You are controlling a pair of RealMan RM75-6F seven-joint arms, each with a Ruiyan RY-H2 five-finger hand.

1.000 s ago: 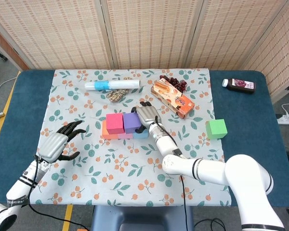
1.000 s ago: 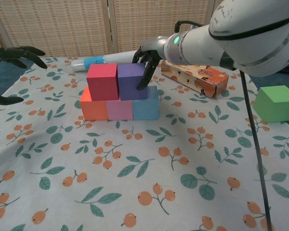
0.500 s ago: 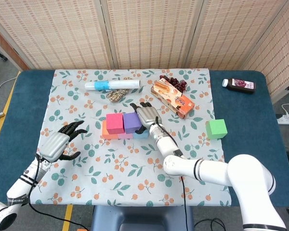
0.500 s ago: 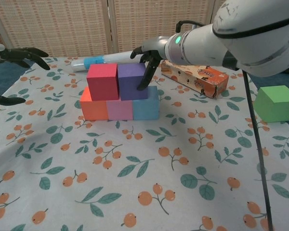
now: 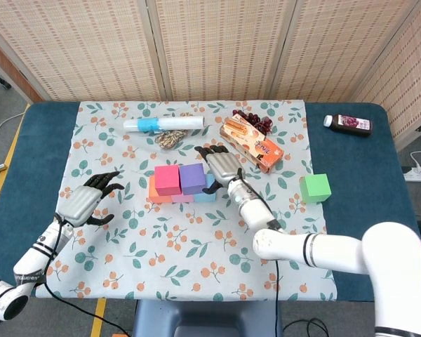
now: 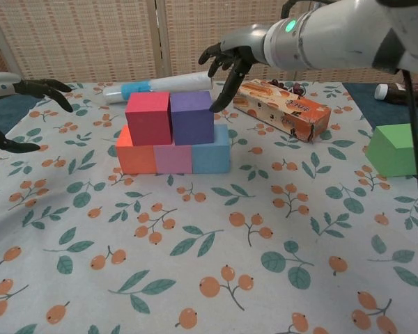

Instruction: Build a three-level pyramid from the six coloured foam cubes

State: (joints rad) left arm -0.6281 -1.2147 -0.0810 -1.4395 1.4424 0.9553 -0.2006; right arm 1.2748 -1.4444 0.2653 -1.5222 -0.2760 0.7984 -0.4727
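Three cubes form a bottom row: orange [image 6: 134, 154], lilac [image 6: 172, 158] and blue [image 6: 211, 151]. A magenta cube [image 6: 148, 117] and a purple cube [image 6: 191, 116] sit on top of them, also seen as magenta cube [image 5: 167, 179] and purple cube [image 5: 192, 177]. The green cube [image 5: 315, 187] stands alone at the right edge of the flowered cloth, and shows as green cube [image 6: 398, 148]. My right hand [image 6: 230, 61] hovers up and right of the purple cube with its fingers apart, holding nothing. My left hand [image 5: 88, 200] is spread and empty, well left of the stack.
An orange snack box [image 5: 251, 144] lies just behind and right of the stack. A white tube with a blue band [image 5: 163, 124] and a small pile of nuts [image 5: 170, 139] lie behind it. Dark berries [image 5: 252, 119] and a juice bottle [image 5: 347, 123] are farther back right.
My right hand has come off the purple cube and risen up and to the right. The purple cube stays in place on the stack. The left hand shifted slightly.
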